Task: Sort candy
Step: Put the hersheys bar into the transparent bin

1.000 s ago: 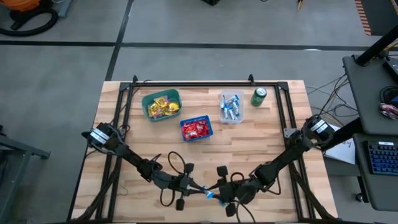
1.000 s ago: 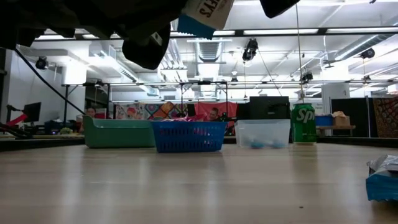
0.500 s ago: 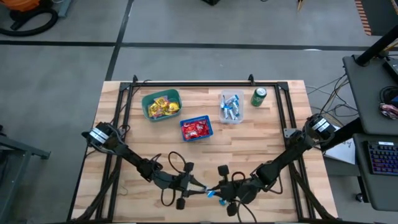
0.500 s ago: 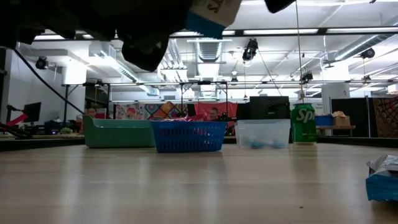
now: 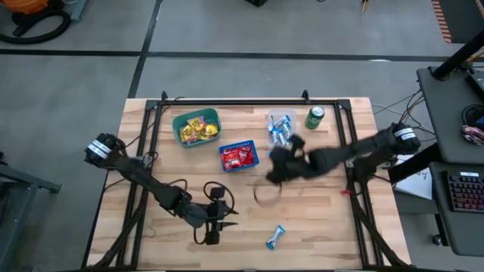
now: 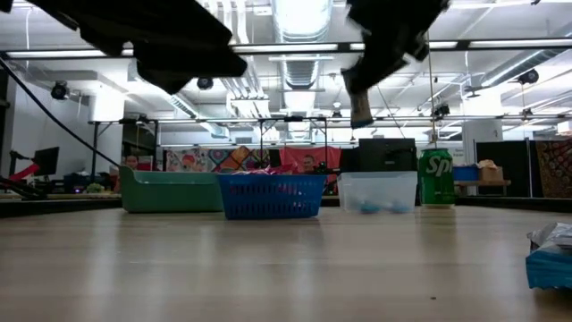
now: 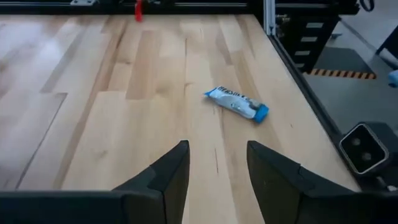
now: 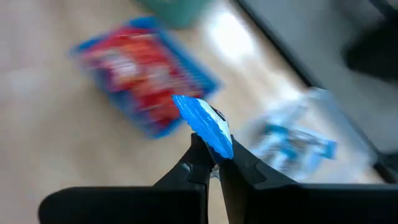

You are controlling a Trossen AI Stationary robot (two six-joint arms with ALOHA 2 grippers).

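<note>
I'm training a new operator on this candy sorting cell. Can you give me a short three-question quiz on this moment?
1. True or false: the right end effector is shut on a blue candy bar.
2. Which container holds the red candies: (a) green basket, (b) blue basket, (c) clear bin?
3. What lies loose on the table in front of the open left end effector?

Key: 1 true. 2 b. 3 a blue-and-white candy bar.

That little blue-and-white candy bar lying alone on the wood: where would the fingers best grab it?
Probably across the narrow middle of the blue-and-white bar, coming straight down from above. It lies flat on the table, long and thin, with bare wood on both long sides for the fingers.
</note>
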